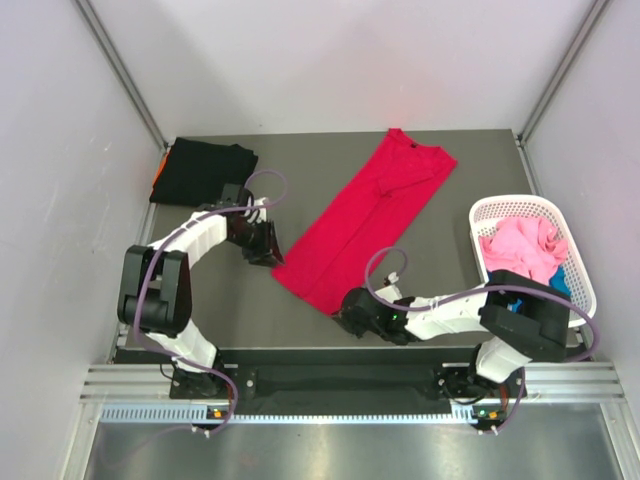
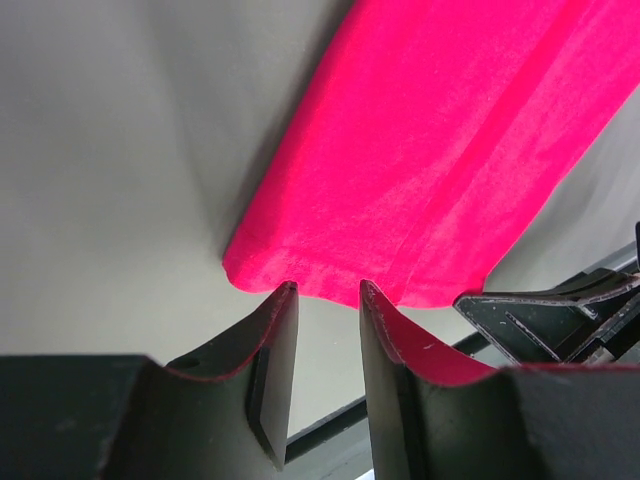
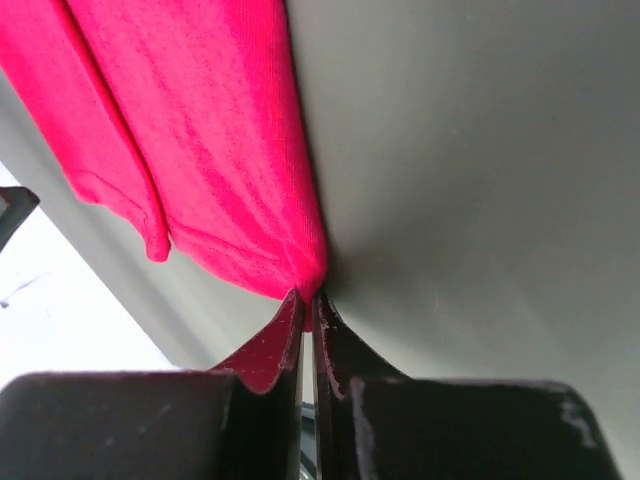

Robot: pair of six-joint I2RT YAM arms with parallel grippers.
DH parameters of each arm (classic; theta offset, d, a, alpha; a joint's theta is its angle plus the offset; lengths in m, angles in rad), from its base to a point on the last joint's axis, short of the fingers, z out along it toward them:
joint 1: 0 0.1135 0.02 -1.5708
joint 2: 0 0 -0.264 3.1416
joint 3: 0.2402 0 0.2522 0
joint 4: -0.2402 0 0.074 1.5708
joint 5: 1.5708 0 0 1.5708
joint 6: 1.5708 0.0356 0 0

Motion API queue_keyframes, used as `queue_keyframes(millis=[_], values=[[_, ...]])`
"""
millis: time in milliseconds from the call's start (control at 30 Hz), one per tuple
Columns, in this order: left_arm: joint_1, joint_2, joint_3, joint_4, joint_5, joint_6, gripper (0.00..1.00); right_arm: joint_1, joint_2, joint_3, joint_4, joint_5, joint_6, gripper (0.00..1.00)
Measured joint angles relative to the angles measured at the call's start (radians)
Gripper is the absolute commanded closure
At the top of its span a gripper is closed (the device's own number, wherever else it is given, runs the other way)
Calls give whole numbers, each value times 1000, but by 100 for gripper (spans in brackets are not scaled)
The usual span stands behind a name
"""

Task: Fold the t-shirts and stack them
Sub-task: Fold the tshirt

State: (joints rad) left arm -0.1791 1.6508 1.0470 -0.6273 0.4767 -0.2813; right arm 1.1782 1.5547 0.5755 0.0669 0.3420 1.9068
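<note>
Your right fingers (image 3: 282, 340) are pinched shut on one hem corner of the red t-shirt (image 3: 200, 140). Your left fingers (image 2: 275, 335) wait half open at the other corner, empty. Close them next, then fold the hem toward the collar.

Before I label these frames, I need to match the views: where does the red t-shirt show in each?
Top external: red t-shirt lies diagonally across mid-table.
Left wrist: red t-shirt upper right, hem just ahead of left gripper.
Right wrist: red t-shirt upper left, corner pinched by right gripper.
Shared landmark: the grey table.
</note>
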Motion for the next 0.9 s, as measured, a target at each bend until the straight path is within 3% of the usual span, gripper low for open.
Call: queue_keyframes(millis=[267, 567, 900], values=[[-34, -65, -2, 0, -57, 0, 64, 0, -48, -13, -52, 31, -110, 100], [-135, -202, -91, -2, -86, -39, 62, 2, -352, -206, -185, 27, -245, 100], [-272, -364, -337, 115, 11, -174, 58, 17, -595, -263, -423, -28, -345, 100]])
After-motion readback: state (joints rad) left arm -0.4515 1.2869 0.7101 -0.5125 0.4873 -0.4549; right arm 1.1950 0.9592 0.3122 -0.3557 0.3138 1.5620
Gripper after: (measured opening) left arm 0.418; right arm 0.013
